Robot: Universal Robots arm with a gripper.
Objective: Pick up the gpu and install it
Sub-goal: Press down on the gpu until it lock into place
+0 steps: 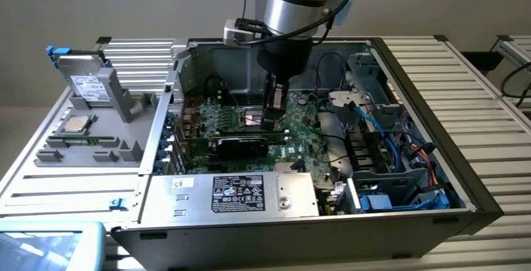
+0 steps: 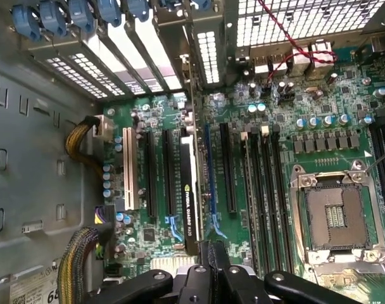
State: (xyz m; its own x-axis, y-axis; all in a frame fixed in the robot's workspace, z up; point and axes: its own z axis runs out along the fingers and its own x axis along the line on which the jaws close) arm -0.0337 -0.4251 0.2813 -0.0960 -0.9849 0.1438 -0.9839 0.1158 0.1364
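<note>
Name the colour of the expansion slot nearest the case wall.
White, clearest in the wrist view.

Open computer case (image 1: 464, 178) holds motherboard (image 2: 294, 158), power supply (image 1: 240, 193).

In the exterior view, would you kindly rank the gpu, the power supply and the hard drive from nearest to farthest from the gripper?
1. gpu: directly beneath the gripper, standing on the motherboard.
2. power supply: at the case's near edge.
3. hard drive: outside the case, on the exterior view's left.
</note>
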